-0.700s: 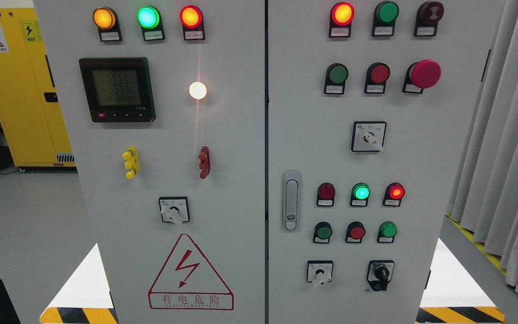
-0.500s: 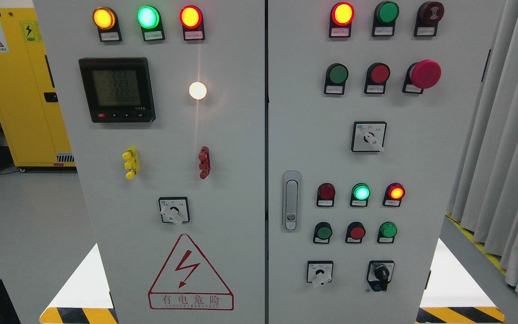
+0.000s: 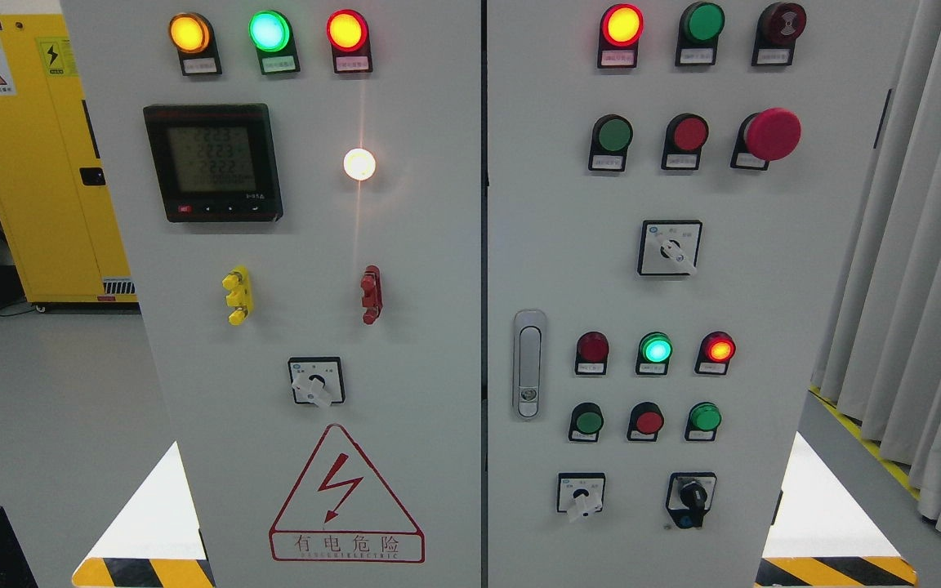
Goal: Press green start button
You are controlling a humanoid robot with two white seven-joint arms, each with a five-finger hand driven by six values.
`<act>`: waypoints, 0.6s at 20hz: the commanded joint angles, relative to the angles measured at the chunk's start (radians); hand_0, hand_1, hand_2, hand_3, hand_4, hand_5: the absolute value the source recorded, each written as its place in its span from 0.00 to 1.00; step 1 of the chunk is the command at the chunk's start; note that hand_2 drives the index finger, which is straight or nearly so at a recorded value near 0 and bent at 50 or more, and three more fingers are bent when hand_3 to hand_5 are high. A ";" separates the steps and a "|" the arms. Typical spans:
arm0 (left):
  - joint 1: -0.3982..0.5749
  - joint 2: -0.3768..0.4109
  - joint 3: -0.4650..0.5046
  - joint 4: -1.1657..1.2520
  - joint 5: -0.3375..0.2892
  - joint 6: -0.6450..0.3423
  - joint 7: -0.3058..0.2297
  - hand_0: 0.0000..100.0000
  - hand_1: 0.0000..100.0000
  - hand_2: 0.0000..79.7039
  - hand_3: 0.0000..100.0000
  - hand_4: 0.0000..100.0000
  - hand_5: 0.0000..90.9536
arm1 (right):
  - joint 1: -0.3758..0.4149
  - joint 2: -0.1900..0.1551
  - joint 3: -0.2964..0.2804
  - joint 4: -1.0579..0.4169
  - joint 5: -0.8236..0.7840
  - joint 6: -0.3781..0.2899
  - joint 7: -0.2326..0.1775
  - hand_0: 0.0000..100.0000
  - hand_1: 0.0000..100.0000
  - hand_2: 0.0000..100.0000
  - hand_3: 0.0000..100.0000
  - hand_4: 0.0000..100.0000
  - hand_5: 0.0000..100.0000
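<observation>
1. On the right door of the cabinet (image 3: 764,327), seen from the head camera, three unlit green buttons could each be the start button: one at 1 o'clock from the picture's middle (image 3: 614,134), one at 5 o'clock (image 3: 589,422) (image 3: 706,417) and one at 4 o'clock. The labels are too small to read, so I cannot tell which is meant.
2. No robot hand shows in this view, so I cannot tell whether either hand's fingers are apart or together.
3. Risk: a finger may land on the wrong green button, since all three look alike.
4. Risk: each green button has a red button just beside it (image 3: 690,133) (image 3: 648,422); a small sideways drift would probably press stop instead.
5. Risk: the big red mushroom button (image 3: 773,134) stands out from the panel at 2 o'clock and could be knocked by a passing arm.
6. Count: nine round lamps, five of them on the right door; three green buttons; two flat red buttons; one mushroom button; four rotary switches; one meter (image 3: 213,162); one door handle (image 3: 528,363).
</observation>
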 commanded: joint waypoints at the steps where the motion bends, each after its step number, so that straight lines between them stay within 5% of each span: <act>1: 0.000 0.000 0.000 0.000 0.000 -0.001 0.000 0.12 0.56 0.00 0.00 0.00 0.00 | -0.084 0.014 -0.134 -0.044 0.299 -0.002 -0.034 0.42 0.78 0.00 0.69 0.79 0.73; 2: 0.000 0.000 0.000 0.000 0.000 -0.001 0.000 0.12 0.56 0.00 0.00 0.00 0.00 | -0.112 0.012 -0.155 -0.033 0.366 -0.002 -0.036 0.43 0.79 0.00 0.72 0.83 0.79; 4: 0.000 0.000 0.000 0.000 0.000 -0.001 0.000 0.12 0.56 0.00 0.00 0.00 0.00 | -0.156 0.012 -0.184 0.007 0.518 -0.005 -0.040 0.45 0.83 0.00 1.00 1.00 0.98; 12: 0.000 0.000 0.000 0.000 0.000 -0.001 0.000 0.12 0.56 0.00 0.00 0.00 0.00 | -0.305 0.015 -0.192 0.030 0.760 0.006 -0.031 0.47 0.87 0.01 1.00 1.00 1.00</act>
